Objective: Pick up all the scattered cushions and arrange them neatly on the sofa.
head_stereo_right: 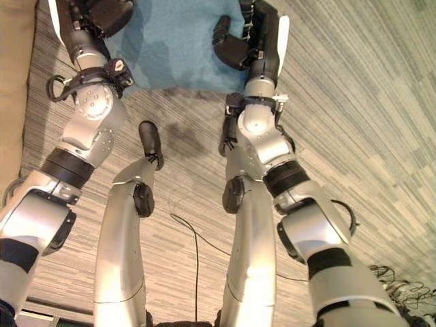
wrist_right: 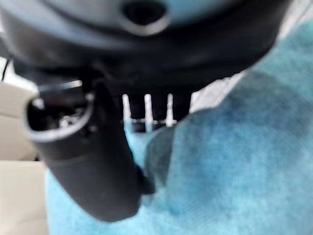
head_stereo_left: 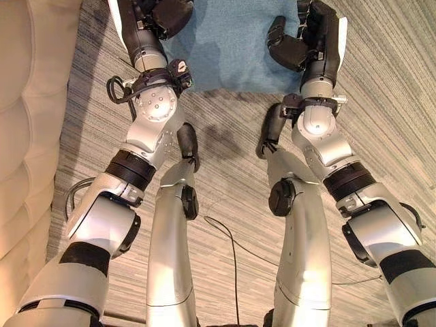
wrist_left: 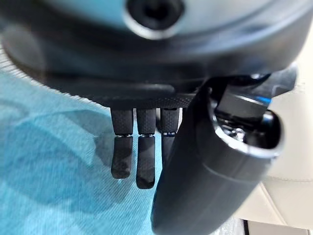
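a blue cushion [head_stereo_left: 228,48] is raised well above the striped carpet [head_stereo_left: 381,102], just beside the cream sofa [head_stereo_left: 27,136] at the robot's left. both arms reach down over it. the left hand [head_stereo_left: 170,15] hovers above the cushion's left part with its fingers [wrist_left: 138,156] hanging straight and relaxed, holding nothing. the right hand [head_stereo_left: 300,41] is at the cushion's right edge; its thumb [wrist_right: 93,166] rests against the fabric, and whether its fingers grip the cushion cannot be told.
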Robot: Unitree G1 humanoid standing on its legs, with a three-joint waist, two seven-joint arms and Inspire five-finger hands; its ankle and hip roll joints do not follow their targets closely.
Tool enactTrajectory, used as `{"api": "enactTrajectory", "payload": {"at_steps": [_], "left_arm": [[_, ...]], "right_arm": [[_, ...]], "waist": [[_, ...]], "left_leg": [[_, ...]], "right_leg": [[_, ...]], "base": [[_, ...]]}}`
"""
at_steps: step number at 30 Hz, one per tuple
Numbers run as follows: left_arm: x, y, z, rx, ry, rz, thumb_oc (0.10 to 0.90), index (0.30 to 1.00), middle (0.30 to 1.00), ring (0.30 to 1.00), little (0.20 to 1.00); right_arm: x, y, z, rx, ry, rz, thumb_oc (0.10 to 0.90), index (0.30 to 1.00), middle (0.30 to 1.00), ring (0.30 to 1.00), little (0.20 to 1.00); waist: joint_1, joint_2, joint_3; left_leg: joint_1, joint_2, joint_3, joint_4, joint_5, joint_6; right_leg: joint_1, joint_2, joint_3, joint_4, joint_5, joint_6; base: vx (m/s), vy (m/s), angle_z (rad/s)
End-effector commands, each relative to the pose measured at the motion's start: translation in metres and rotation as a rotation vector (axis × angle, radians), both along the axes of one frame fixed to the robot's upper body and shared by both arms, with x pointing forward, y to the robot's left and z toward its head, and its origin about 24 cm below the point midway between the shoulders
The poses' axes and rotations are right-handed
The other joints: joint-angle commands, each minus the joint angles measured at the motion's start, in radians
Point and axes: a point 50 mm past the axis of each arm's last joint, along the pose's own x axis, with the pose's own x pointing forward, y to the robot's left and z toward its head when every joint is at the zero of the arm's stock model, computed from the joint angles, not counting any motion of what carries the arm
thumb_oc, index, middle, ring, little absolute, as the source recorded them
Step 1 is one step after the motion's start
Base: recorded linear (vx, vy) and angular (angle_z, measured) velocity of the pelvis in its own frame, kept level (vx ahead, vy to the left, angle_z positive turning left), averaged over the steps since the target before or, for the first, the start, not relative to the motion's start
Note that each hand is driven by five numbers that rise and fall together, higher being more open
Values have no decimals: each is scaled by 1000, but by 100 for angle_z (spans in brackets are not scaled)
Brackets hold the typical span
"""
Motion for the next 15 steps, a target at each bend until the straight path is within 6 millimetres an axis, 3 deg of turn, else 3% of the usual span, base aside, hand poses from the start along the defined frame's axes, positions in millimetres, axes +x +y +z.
{"api": "enactTrajectory", "payload": {"at_steps": [1, 2, 7, 11, 15], "left_arm": [[-11, -4, 18, 60, -128, 59, 734, 801, 801, 801, 801], [-10, -3, 18, 89, -122, 90, 800, 900, 900, 900, 900], [0, 22, 13, 199, -54, 270, 800, 900, 900, 900, 900], [9, 46, -11, 256, 64, 347, 800, 900, 900, 900, 900], [13, 53, -31, 301, 135, 406, 800, 900, 900, 900, 900]], "right_arm": [[-29, 59, 36, -141, -228, 199, 400, 300, 300, 300, 300], [-29, 60, 36, -147, -228, 202, 400, 300, 300, 300, 300], [-29, 46, 42, -177, -244, 153, 400, 300, 300, 300, 300], [-24, 27, 28, -166, -195, 114, 400, 300, 300, 300, 300], [-23, 18, 14, -170, -157, 94, 400, 300, 300, 300, 300]], "waist": [[3, 30, -28], [7, 32, -28], [9, 31, -29], [11, 42, -27], [13, 39, -27]], "left_leg": [[13, -29, -107, -69, 31, -32], [13, -33, -107, -83, 36, -34], [13, -40, -114, -112, 63, -35], [13, -40, -126, -56, 58, -36], [13, -31, -122, -10, 47, -39]], "right_leg": [[91, 37, 7, 66, -125, 122], [91, 38, 6, 53, -122, 122], [91, 35, 14, 32, -110, 131], [91, 24, 31, 70, -107, 137], [91, 9, 46, 110, -113, 134]], "base": [[-57, 9, 7], [-58, 6, 7], [-32, 17, 4], [24, 56, -1], [15, 18, 1]]}}
